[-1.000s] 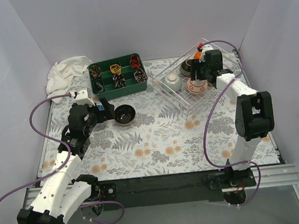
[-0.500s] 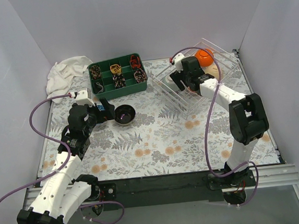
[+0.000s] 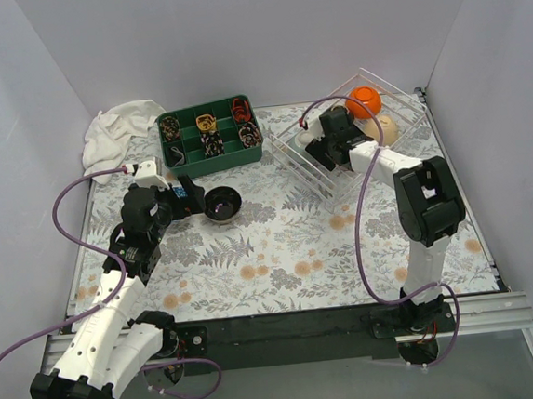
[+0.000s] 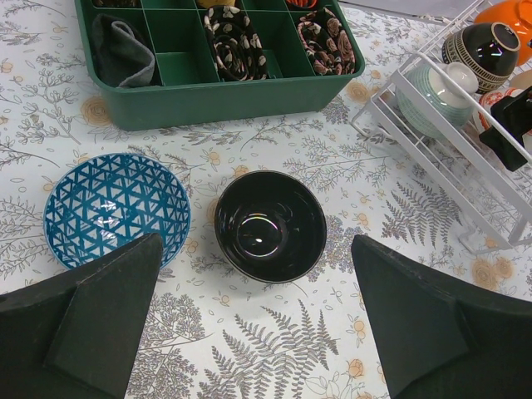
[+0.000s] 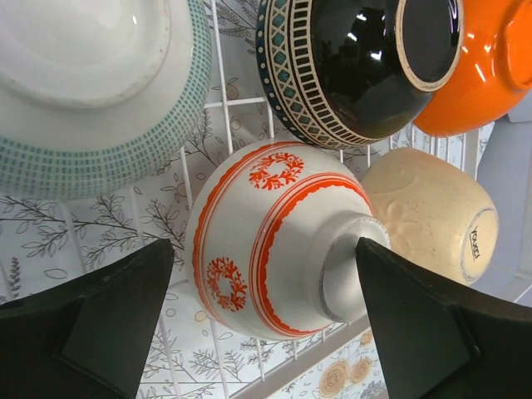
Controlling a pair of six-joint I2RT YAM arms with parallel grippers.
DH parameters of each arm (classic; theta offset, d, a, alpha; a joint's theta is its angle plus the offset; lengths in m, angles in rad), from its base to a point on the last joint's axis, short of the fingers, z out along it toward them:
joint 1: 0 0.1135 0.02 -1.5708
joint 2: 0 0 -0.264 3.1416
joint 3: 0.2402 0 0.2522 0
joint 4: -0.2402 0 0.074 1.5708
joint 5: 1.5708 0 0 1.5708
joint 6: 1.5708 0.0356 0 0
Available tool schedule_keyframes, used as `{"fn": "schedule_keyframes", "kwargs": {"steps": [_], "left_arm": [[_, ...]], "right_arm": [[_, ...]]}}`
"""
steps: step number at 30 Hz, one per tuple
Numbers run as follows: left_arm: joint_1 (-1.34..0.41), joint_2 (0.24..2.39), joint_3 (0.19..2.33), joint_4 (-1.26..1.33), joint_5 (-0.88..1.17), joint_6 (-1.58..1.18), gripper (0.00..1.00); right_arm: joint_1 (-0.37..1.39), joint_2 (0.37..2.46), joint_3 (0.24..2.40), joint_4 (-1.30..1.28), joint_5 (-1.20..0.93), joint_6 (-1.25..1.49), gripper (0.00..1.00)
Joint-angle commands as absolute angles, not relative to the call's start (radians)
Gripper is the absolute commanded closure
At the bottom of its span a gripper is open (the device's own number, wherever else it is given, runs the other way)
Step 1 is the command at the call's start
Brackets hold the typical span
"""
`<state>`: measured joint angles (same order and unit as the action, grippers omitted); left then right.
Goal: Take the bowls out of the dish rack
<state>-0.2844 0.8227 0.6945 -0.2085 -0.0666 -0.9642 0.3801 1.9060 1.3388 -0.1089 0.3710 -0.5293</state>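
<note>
The change is all on the right. A second ago the right hand [image 3: 329, 147] hung over the middle of the dish rack [image 4: 432, 154]. It has since turned and dropped low among the bowls. That shift uncovers the orange bowl [image 3: 365, 100] and the cream bowl [image 3: 383, 126] in the overhead view.

The rack itself has not moved and sits at about 1 o'clock on the surface. The left arm has not moved either.

In the right wrist view the fingers stand apart with the red-patterned white bowl [image 5: 274, 241] between them, lying tilted on the wires. Neither finger visibly touches it. Around it:
- the teal-checked bowl [image 5: 91, 100] at 10 o'clock
- the black bowl with the lattice band [image 5: 349, 75] at 1 o'clock
- the orange bowl beyond that one
- the cream bowl at 3 o'clock

I judge the right hand to be lining up on the red-patterned bowl as the next one to lift out, with the grasp not yet made.

The left hand [image 4: 256, 243] is also spread, holding nothing, above the glossy black bowl [image 4: 270, 224] on the surface. The blue lattice bowl [image 4: 116, 208] sits just beside it at 9 o'clock. The green tray [image 4: 208, 91] lies at 12 o'clock from both.

With two bowls out and five in the rack, the unloading looks well short of half done.
</note>
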Motion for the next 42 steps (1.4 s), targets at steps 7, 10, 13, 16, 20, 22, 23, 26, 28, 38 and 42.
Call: {"fn": "schedule_keyframes", "kwargs": {"steps": [7,10,13,16,20,22,23,26,28,38,42], "left_arm": [[-0.288,0.813,0.681,-0.195,-0.055,-0.948,0.02],[-0.288,0.816,0.681,-0.195,-0.051,-0.948,0.02],[-0.290,0.821,0.683,-0.195,-0.049,-0.948,0.02],[-0.288,0.828,0.683,-0.195,-0.049,-0.945,0.02],[-0.290,0.831,0.680,-0.196,-0.051,-0.945,0.02],[-0.288,0.838,0.680,-0.196,-0.049,-0.943,0.02],[-0.290,0.839,0.680,-0.195,-0.051,-0.943,0.02],[-0.290,0.842,0.680,-0.195,-0.051,-0.942,0.02],[-0.290,0.844,0.680,-0.195,-0.052,-0.940,0.02],[-0.288,0.853,0.678,-0.195,-0.051,-0.940,0.02],[-0.290,0.853,0.678,-0.196,-0.052,-0.940,0.02]], "right_arm": [[0.376,1.967,1.327,-0.058,0.505,-0.577,0.04],[0.379,1.973,1.315,-0.026,0.537,-0.583,0.05],[0.383,1.989,1.307,-0.011,0.575,-0.603,0.05],[0.393,1.993,1.284,0.037,0.611,-0.615,0.05],[0.399,1.954,1.267,0.038,0.569,-0.588,0.06],[0.397,1.925,1.269,0.038,0.561,-0.580,0.06],[0.399,1.921,1.270,0.038,0.566,-0.578,0.06],[0.397,1.899,1.284,0.038,0.594,-0.575,0.07],[0.397,1.890,1.293,0.038,0.607,-0.575,0.09],[0.397,1.878,1.266,0.038,0.606,-0.554,0.32],[0.416,1.823,1.262,0.015,0.597,-0.531,0.50]]}}
